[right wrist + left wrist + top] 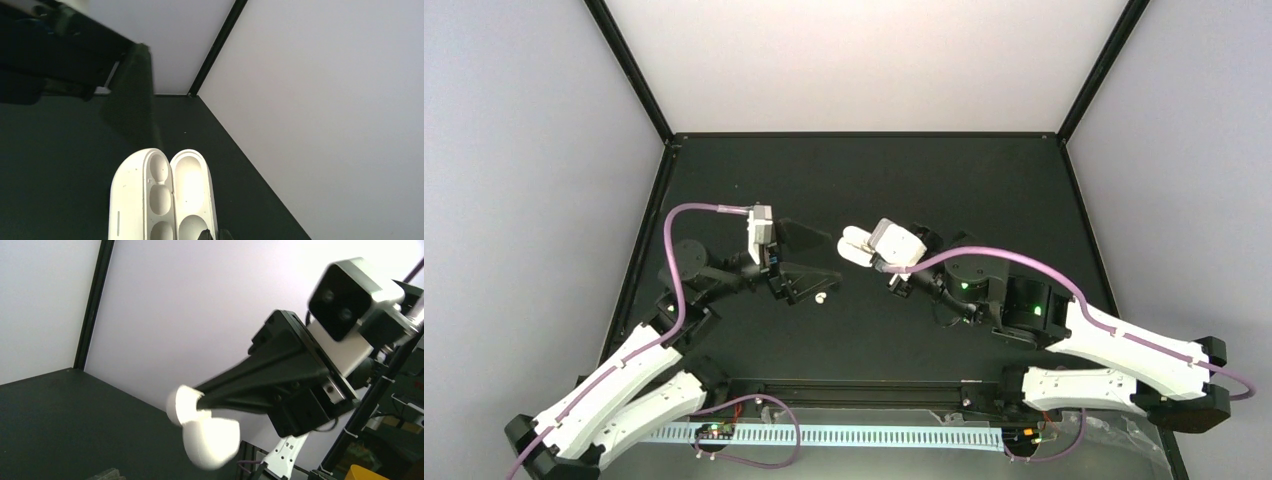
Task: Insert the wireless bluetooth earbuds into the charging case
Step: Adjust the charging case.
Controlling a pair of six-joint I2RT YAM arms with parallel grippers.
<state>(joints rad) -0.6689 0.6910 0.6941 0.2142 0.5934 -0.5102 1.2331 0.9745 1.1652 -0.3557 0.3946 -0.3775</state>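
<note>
Wide-open, empty left gripper (824,258), white earbud (822,298) lying on worktop (904,180) just beside its near finger, right gripper (871,250) clamped on open white case (856,245), raised off worktop.

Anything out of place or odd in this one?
One white earbud lies loose on the table beside the open left fingers, not in the open charging case held by the right fingers. The case's visible sockets look empty.
</note>
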